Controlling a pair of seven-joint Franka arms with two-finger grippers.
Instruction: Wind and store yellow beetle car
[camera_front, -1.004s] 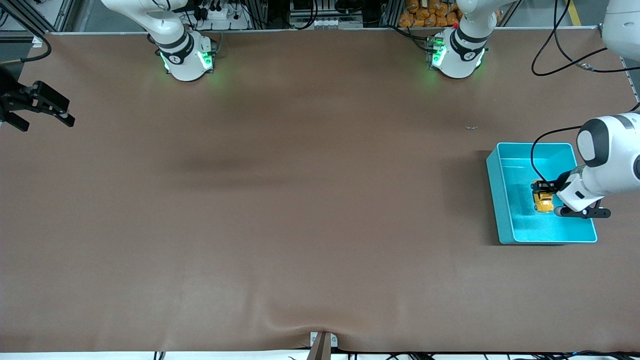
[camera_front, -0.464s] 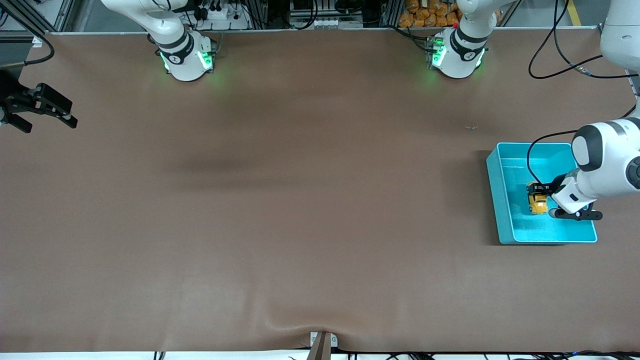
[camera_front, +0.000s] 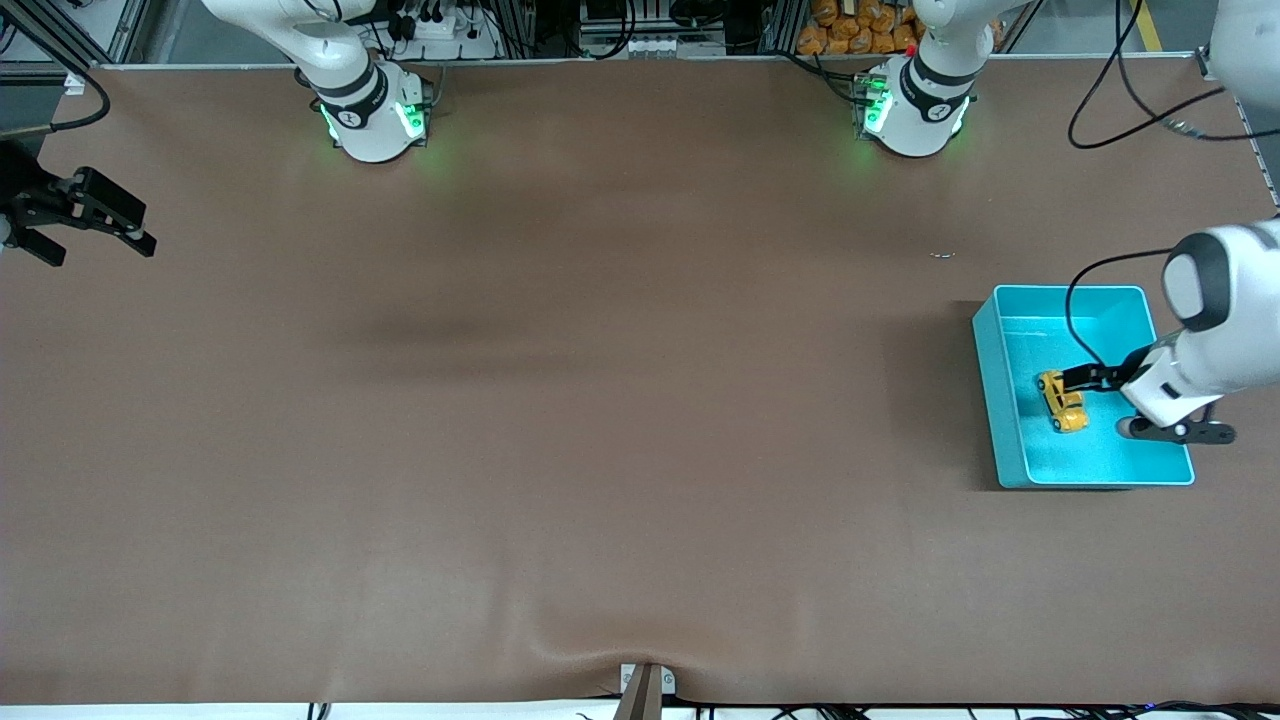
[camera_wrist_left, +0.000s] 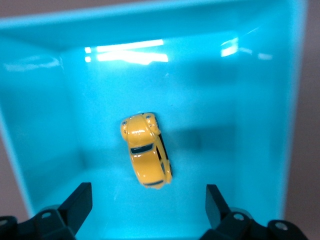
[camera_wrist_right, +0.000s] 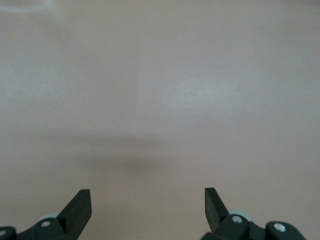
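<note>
With the yellow beetle car (camera_wrist_left: 145, 155) lying free in the turquoise bin (camera_front: 998, 400), your left claw (camera_wrist_left: 145, 210) hangs released above it; right claw (camera_wrist_right: 147, 207), spread, waits over bare worktop (camera_front: 560, 420); storing looks done.

left arm (camera_front: 1215, 330) cut off at frame edge, bin (camera_front: 1000, 400) corner hidden beneath it

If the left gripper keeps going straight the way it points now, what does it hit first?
Most likely the yellow beetle car: it lies on the floor of the turquoise bin, free between the open fingers of the left gripper. Depth is hard to judge, so it might meet the bin floor beside the car.
</note>
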